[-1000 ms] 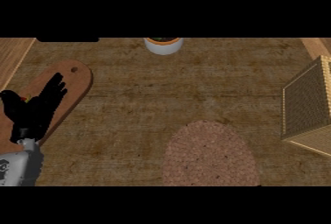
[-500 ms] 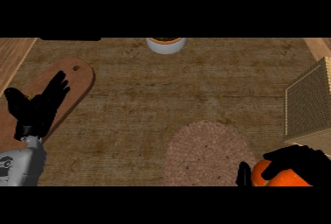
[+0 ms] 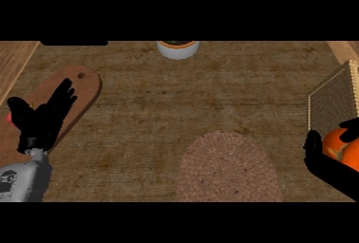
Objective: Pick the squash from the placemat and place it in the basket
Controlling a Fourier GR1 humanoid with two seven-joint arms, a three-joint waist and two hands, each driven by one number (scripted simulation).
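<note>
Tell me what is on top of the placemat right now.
Nothing shows on the placemat. The squash is off it, at the view's right edge, held in the right hand beside the basket. The hand hides the squash's lower part.

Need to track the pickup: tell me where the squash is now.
In the head view, the squash sits at the right edge, held in the right hand, just below the basket and right of the placemat.

Kitchen — wooden cutting board (image 3: 73, 95), woven placemat (image 3: 228, 168).

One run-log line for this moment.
right robot hand: holding squash | basket: just beyond | placemat: bare | left robot hand: open over board
</note>
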